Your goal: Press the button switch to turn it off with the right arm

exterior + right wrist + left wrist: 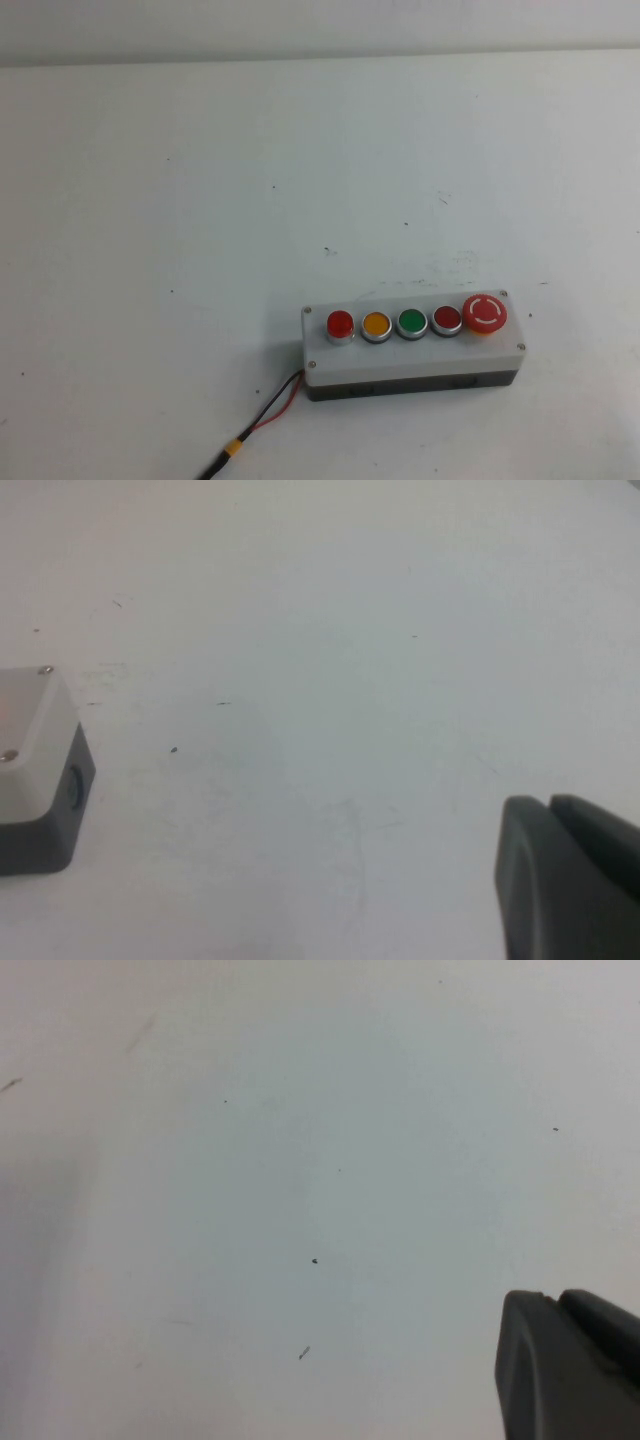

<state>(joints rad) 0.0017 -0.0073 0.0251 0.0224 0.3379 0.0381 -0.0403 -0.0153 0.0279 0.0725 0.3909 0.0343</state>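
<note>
The button switch (340,325) is a bright-red round button with a silver ring at the left end of the button row on a white box (415,358) with a dark base. The box stands at the near right of the table. Neither arm shows in the high view. In the right wrist view, my right gripper (550,808) is shut and empty, above bare table and well apart from one corner of the box (35,770). In the left wrist view, my left gripper (555,1300) is shut and empty over bare table.
Along the row from the switch sit a yellow button (376,325), a green button (411,323), a darker red button (446,319) and a large red mushroom knob (484,313). A red and black cable (268,417) leaves the box's left end toward the near edge.
</note>
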